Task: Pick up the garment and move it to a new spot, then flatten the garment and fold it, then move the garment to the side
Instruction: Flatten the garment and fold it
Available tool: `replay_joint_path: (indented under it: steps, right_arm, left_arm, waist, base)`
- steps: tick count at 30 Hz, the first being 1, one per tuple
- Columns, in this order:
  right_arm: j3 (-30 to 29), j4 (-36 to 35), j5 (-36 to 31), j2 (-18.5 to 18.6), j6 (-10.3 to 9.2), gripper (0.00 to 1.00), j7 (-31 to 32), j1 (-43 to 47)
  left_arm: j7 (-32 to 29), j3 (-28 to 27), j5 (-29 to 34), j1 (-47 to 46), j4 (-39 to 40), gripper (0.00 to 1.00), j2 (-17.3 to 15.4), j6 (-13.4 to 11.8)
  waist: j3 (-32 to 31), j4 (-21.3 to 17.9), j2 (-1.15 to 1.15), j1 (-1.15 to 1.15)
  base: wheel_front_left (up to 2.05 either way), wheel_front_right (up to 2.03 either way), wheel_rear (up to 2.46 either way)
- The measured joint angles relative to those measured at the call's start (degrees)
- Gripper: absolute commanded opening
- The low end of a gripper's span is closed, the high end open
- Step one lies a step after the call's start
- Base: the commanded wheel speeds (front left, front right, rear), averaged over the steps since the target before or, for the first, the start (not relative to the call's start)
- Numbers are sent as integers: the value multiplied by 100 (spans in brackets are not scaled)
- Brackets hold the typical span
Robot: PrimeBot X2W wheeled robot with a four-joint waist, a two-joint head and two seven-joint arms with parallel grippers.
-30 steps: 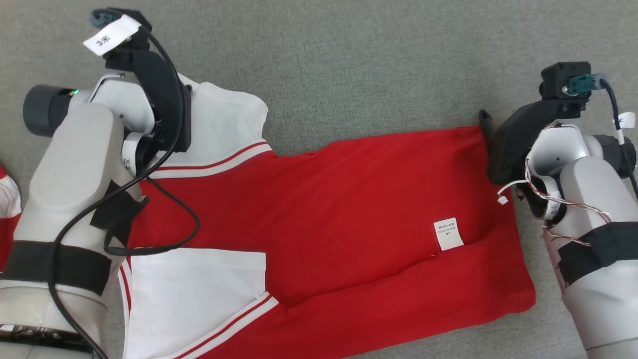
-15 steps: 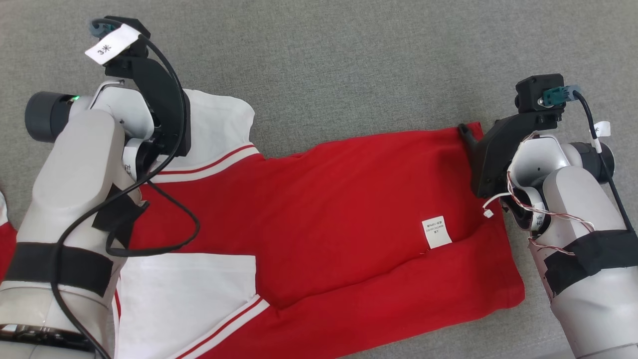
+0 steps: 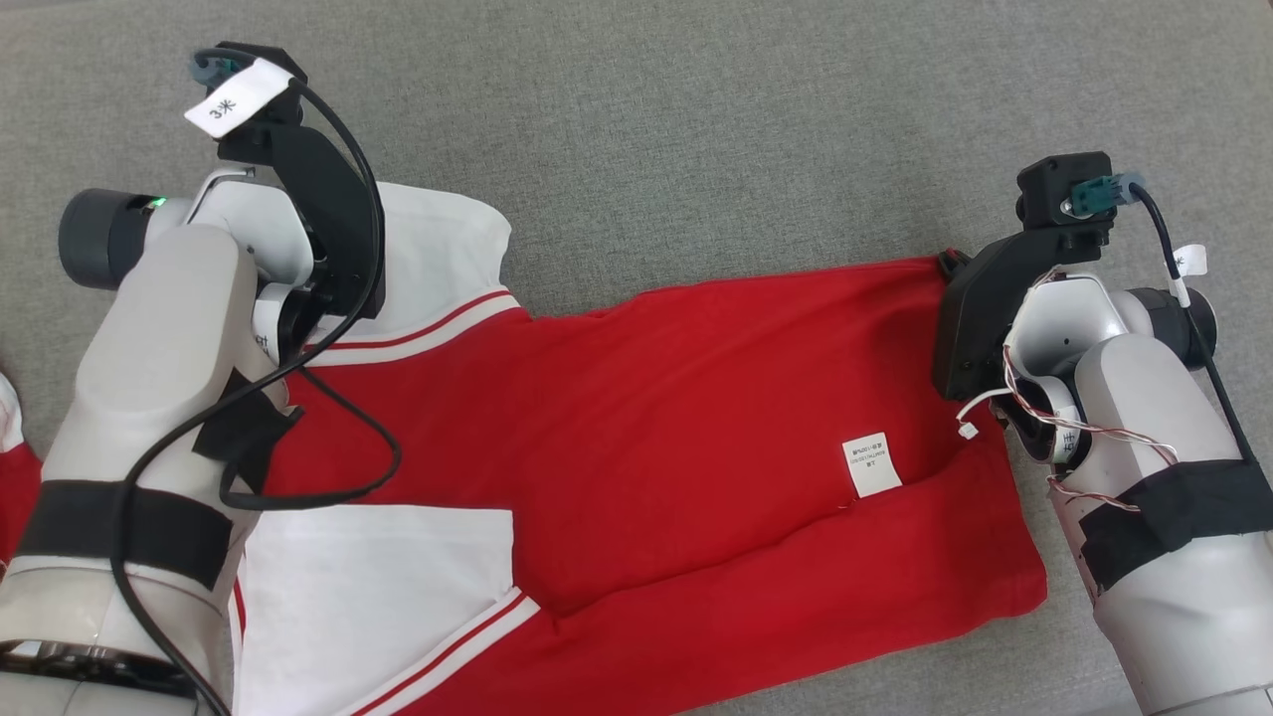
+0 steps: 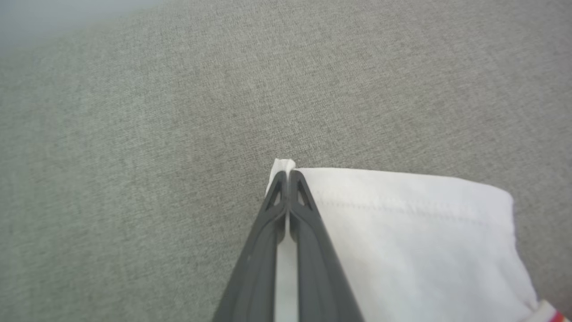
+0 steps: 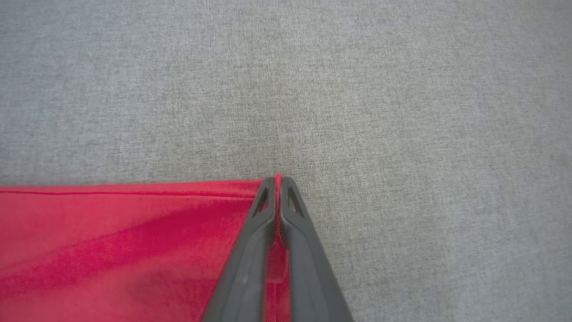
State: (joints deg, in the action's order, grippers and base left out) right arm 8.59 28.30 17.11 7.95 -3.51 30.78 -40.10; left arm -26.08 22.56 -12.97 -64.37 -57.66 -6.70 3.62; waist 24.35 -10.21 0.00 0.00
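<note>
The garment (image 3: 676,418) is a red shirt with white, red-striped sleeves, lying flat and partly folded on grey fabric; a white label (image 3: 872,463) shows near its right end. My left gripper (image 4: 286,175) is shut on the far corner of the white sleeve (image 4: 402,232), with a strip of white cloth between its fingers. My right gripper (image 5: 277,181) is shut on the far right corner of the red hem (image 5: 134,237), red cloth pinched between the fingers. In the head view the left arm (image 3: 169,398) covers the left sleeve and the right arm (image 3: 1124,418) stands at the hem.
A grey fabric surface (image 3: 716,129) spreads all around the garment, with open room beyond its far edge. A bit of another red and white cloth (image 3: 12,467) shows at the left edge, behind my left arm.
Both grippers have closed on the garment's far corners: the left on the white sleeve, the right on the red hem. The right gripper shifted inward onto the hem corner.
</note>
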Motion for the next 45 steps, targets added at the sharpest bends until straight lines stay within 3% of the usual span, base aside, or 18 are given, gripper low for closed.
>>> replay_joint_path:
  steps: [5,6,7,8,21,23,25,27,28,29,31,33,34,36,37,38,39,45]
  right_arm:
    - [8,35,1,5,0,0,55,2]
    - [4,45,1,7,0,18,59,3]
    - [-1,53,13,8,0,83,93,3]
    - [1,58,32,9,2,100,108,3]
    - [-80,47,315,18,56,100,667,-13]
    - [-105,45,336,5,49,93,769,-24]
    - [-127,18,388,-8,38,100,866,-31]
    - [-147,-24,407,-32,-5,98,961,-36]
    - [-164,-34,407,-45,-20,96,994,-41]
    - [-169,-44,407,-51,-49,83,1035,-44]
    - [-191,-67,421,-62,-58,68,1102,-45]
    - [-209,-87,456,-70,-62,61,1144,-45]
    - [-208,-94,456,-70,-86,50,1168,-45]
    - [-209,-112,454,-67,-111,43,1216,-45]
    - [-218,-136,448,-63,-155,48,1218,-45]
    - [-221,-151,448,-59,-155,94,1239,-45]
    - [-225,-162,448,-57,-159,100,1267,-45]
    - [-263,-240,394,-57,-211,100,1311,-48]
  left_arm:
    - [41,-1,0,-59,-98,0,22,0]
    - [41,-1,0,-60,-113,0,24,0]
    - [44,-1,0,-60,-129,0,29,0]
    - [49,0,0,-63,-148,0,33,0]
    - [147,25,0,-68,-401,0,122,-1]
    - [148,32,0,-69,-424,0,131,-1]
    - [154,36,0,-70,-442,0,134,0]
    - [187,41,0,-72,-460,0,140,0]
    - [192,42,0,-73,-470,0,143,0]
    - [193,43,0,-74,-479,0,146,1]
    - [198,44,0,-78,-499,0,151,1]
    - [202,45,0,-85,-528,0,159,1]
    - [222,46,0,-86,-545,0,163,1]
    - [249,48,0,-90,-576,0,164,20]
    - [250,51,0,-105,-598,0,164,45]
    - [258,53,0,-121,-610,0,165,45]
    - [267,55,0,-144,-624,0,166,45]
    - [301,68,0,-180,-664,0,196,45]
  waist:
    - [-25,-1,0,0]
    - [-31,0,0,0]
    - [-37,1,0,0]
    - [-44,2,0,0]
    - [-131,44,0,0]
    - [-139,56,0,0]
    - [-145,66,0,0]
    - [-149,74,0,0]
    - [-151,77,0,0]
    - [-154,80,0,0]
    - [-159,83,0,0]
    - [-165,84,0,0]
    - [-168,83,0,0]
    - [-174,81,0,0]
    - [-177,78,0,0]
    - [-177,76,0,0]
    - [-176,75,0,0]
    - [-176,70,0,1]
  base:
    - [0,0,0]
    - [0,0,0]
    - [0,0,0]
    - [0,0,0]
    - [0,0,0]
    - [0,0,0]
    - [0,0,0]
    - [0,0,0]
    - [0,0,0]
    - [0,0,0]
    - [0,0,0]
    - [0,0,0]
    - [0,0,0]
    - [0,0,0]
    - [0,0,0]
    - [0,0,0]
    - [0,0,0]
    - [0,0,0]
